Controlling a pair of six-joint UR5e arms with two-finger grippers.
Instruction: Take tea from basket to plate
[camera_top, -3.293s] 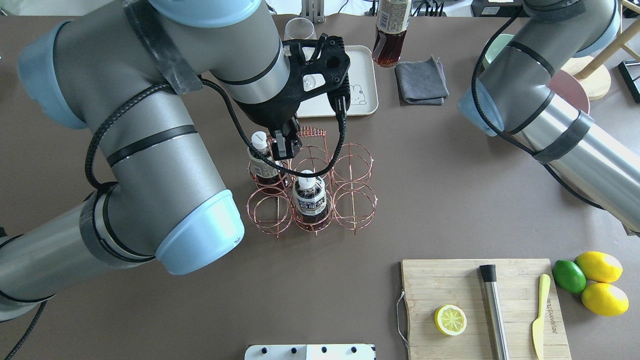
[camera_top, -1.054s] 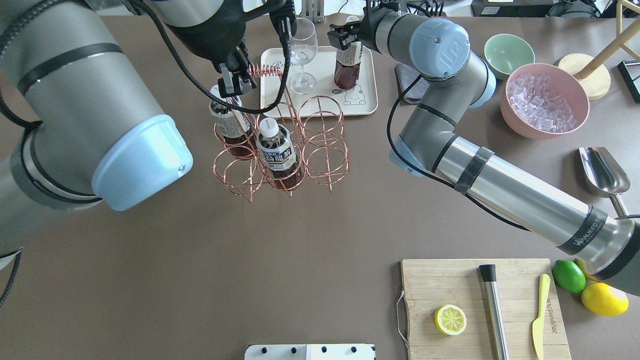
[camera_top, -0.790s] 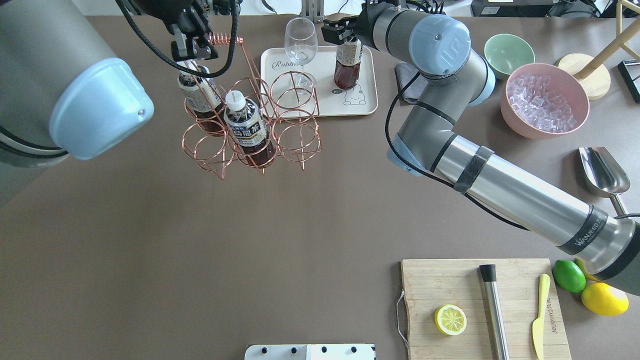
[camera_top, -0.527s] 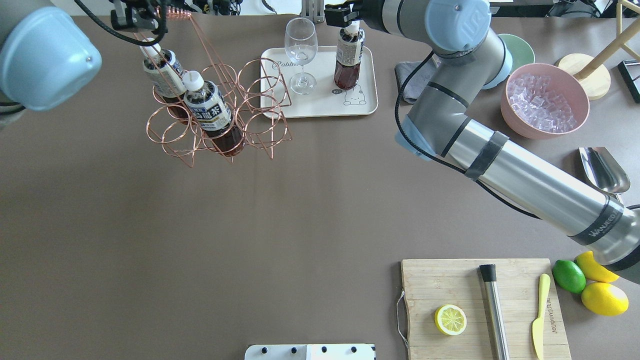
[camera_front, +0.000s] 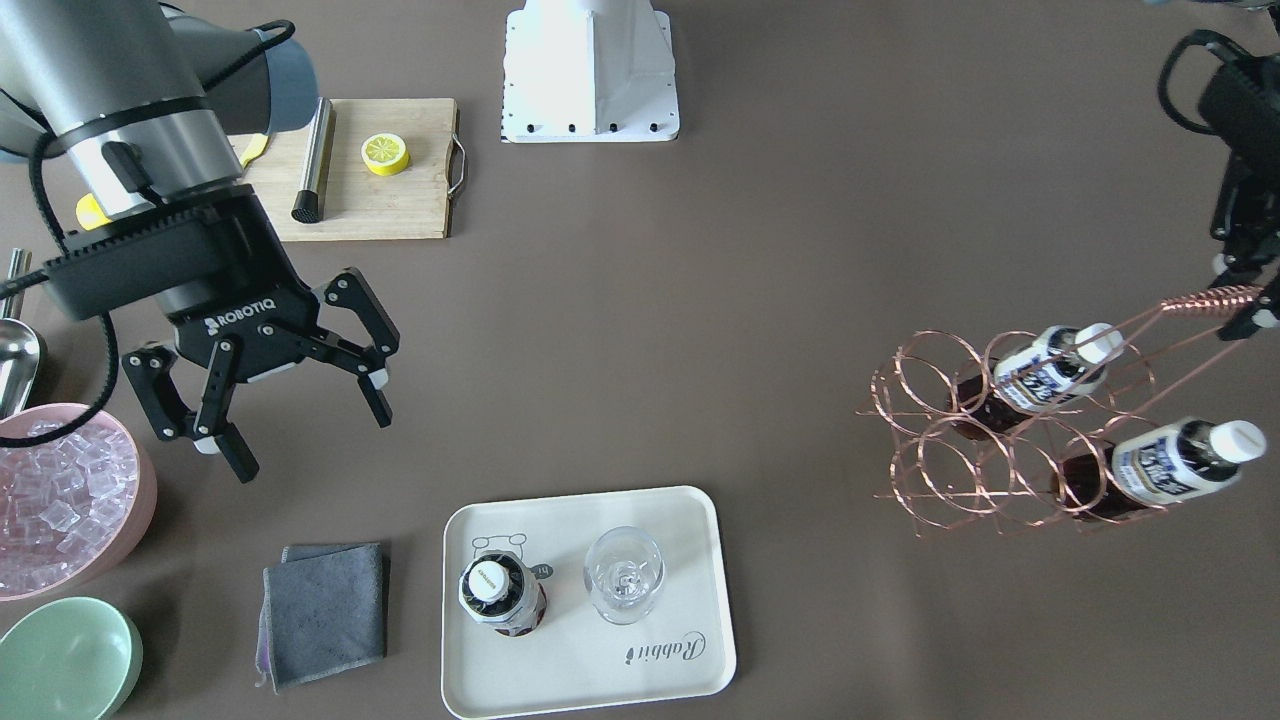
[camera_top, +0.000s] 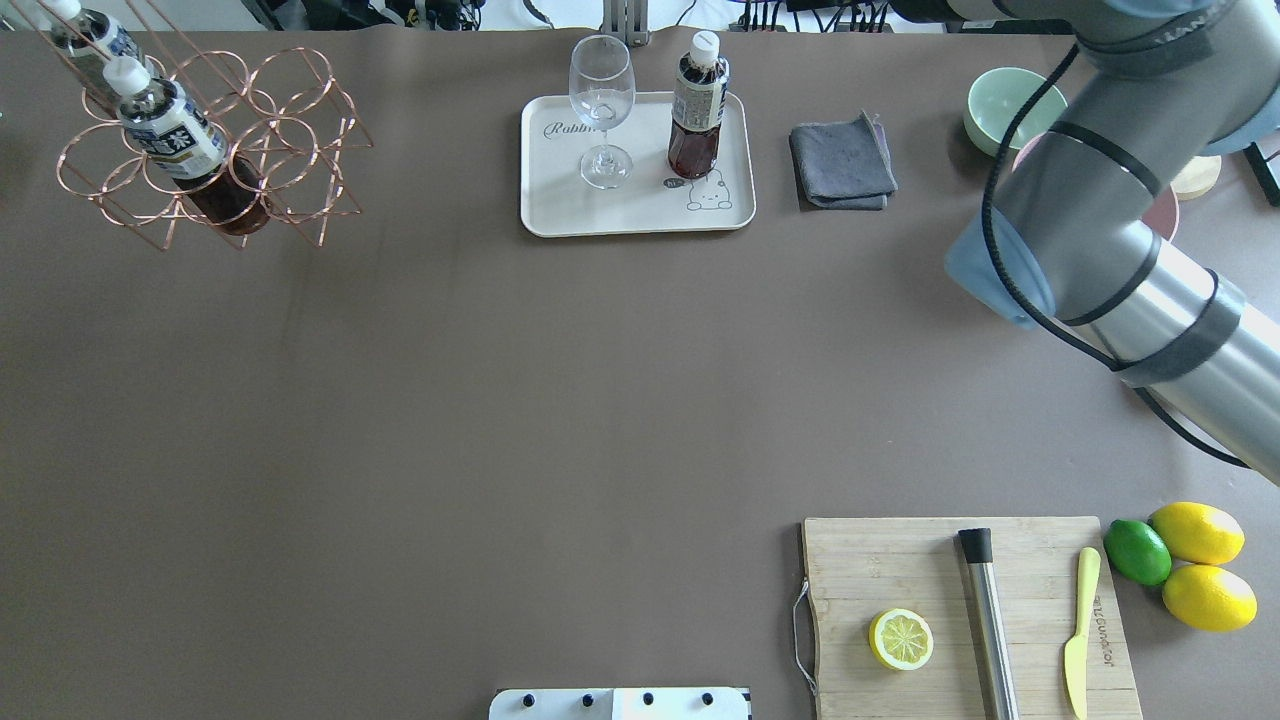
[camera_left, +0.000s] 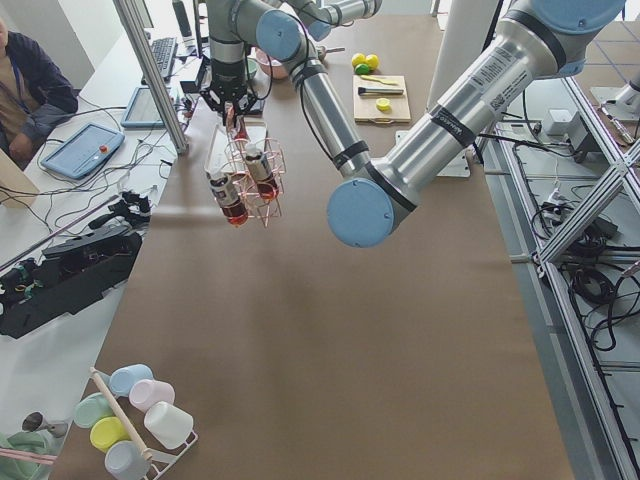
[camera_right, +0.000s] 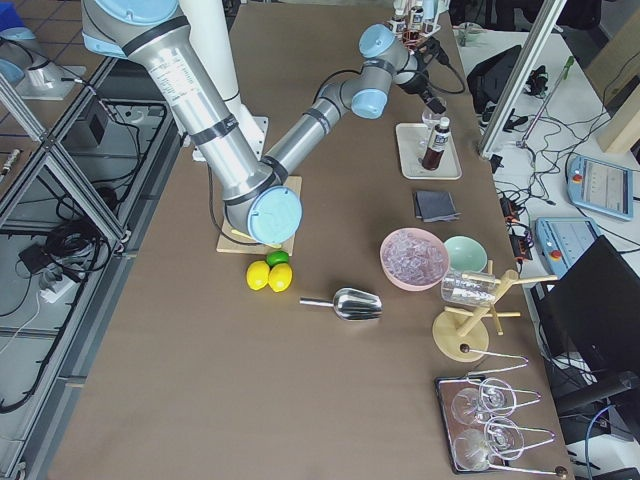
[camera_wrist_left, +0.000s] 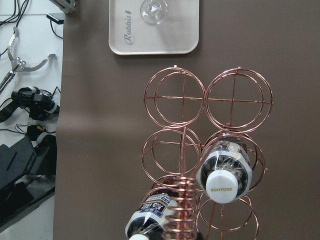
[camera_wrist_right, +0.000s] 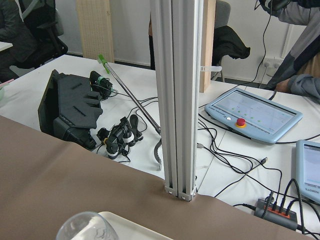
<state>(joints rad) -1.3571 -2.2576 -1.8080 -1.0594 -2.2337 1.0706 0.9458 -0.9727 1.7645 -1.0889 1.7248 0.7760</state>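
Note:
One tea bottle (camera_front: 497, 592) stands upright on the cream plate (camera_front: 660, 680), beside a wine glass (camera_front: 623, 575); it also shows in the overhead view (camera_top: 697, 110). My left gripper (camera_front: 1250, 300) is shut on the coiled handle of the copper basket (camera_front: 960, 440). The basket hangs tilted above the table's left end (camera_top: 290, 150). Two more tea bottles (camera_front: 1160, 465) (camera_front: 1040, 380) lean in its cells, also seen from the left wrist (camera_wrist_left: 225, 175). My right gripper (camera_front: 305, 435) is open and empty, above the table to the plate's side.
A grey cloth (camera_front: 322, 612), a pink bowl of ice (camera_front: 60, 500) and a green bowl (camera_front: 65, 660) lie near the right gripper. A cutting board (camera_top: 900, 560) with a lemon half, muddler and knife sits near the robot, with lemons and a lime (camera_top: 1180, 560) beside it.
The left gripper has lifted the basket by its handle and carried it far to the left. The right gripper has let go of the tea bottle on the plate and drawn away.

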